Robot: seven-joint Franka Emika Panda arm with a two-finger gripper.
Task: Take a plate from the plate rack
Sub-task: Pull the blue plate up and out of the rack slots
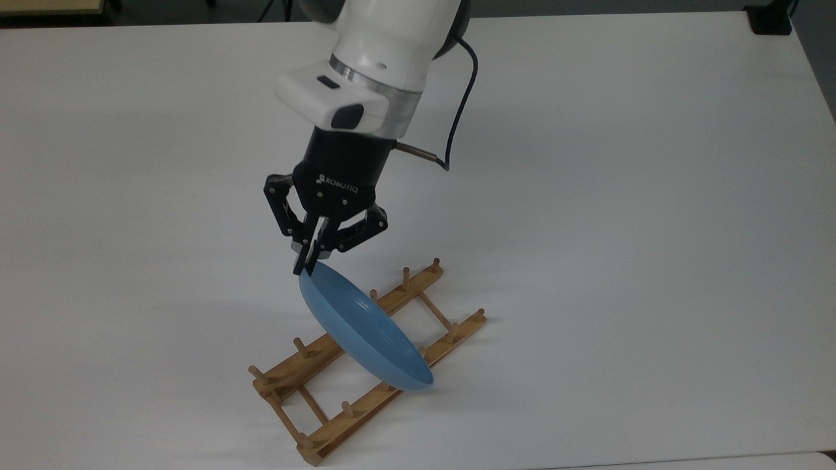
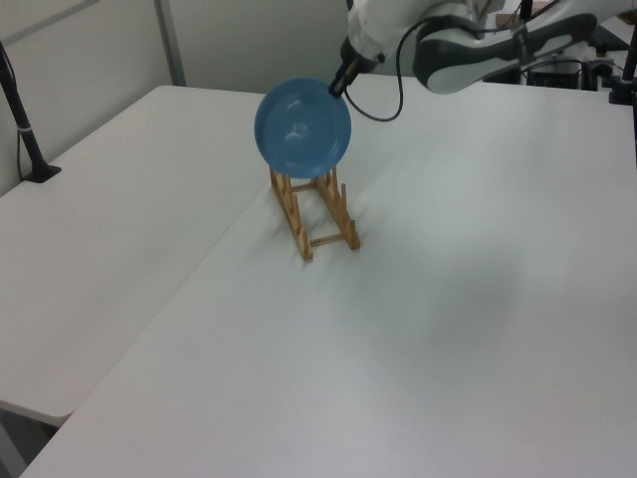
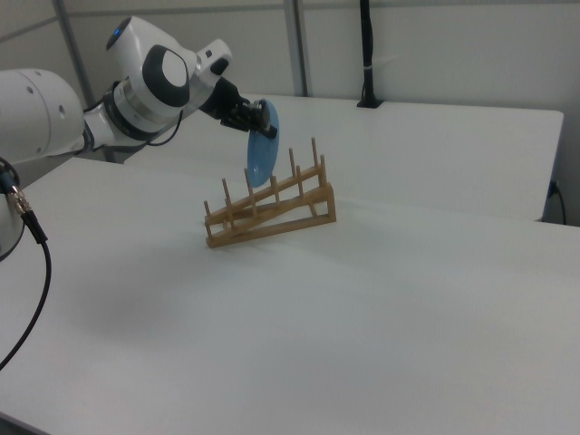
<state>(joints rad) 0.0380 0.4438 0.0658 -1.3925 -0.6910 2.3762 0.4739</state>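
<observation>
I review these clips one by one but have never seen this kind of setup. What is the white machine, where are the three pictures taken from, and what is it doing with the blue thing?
The white machine is a robot arm ending in a black two-finger gripper. Three fixed cameras watch it: the top view looks down from above the table, while the left view and right view look across it from opposite sides. On the table lies a wooden plate rack with upright pegs. The gripper is shut on the upper rim of a light-blue plate. In the left view the plate hangs above the plate rack, apparently clear of the pegs.
</observation>
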